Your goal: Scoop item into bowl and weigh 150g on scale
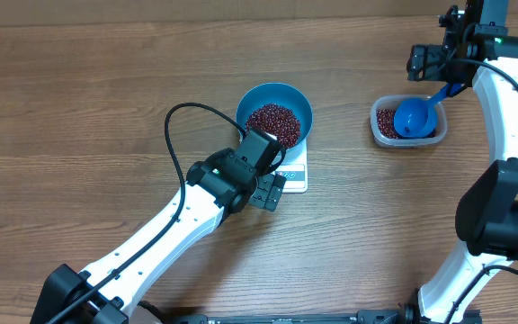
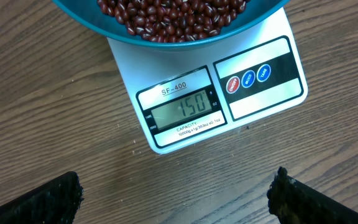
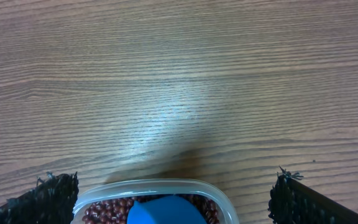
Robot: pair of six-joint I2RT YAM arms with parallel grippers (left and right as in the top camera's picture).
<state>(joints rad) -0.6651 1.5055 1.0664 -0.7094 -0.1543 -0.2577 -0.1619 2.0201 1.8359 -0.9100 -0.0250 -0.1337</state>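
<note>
The blue bowl [image 1: 245,101] stands on the white scale [image 1: 297,173] and holds a heap of red-brown beans [image 1: 273,120]. In the left wrist view the scale's display [image 2: 182,109] reads 150, under the bowl's edge [image 2: 92,18]. My left gripper [image 2: 176,196] hangs open over bare wood just in front of the scale, with nothing between its fingers [image 2: 48,202]. My right gripper [image 3: 176,193] is open at the back right, above the far rim of the clear tub [image 3: 154,186], and holds nothing. More beans [image 3: 104,210] lie in that tub.
A small blue scoop [image 1: 414,117] rests in the clear tub [image 1: 378,126], its handle pointing up towards the right arm. A black cable [image 1: 187,112] loops from the left arm over the table beside the bowl.
</note>
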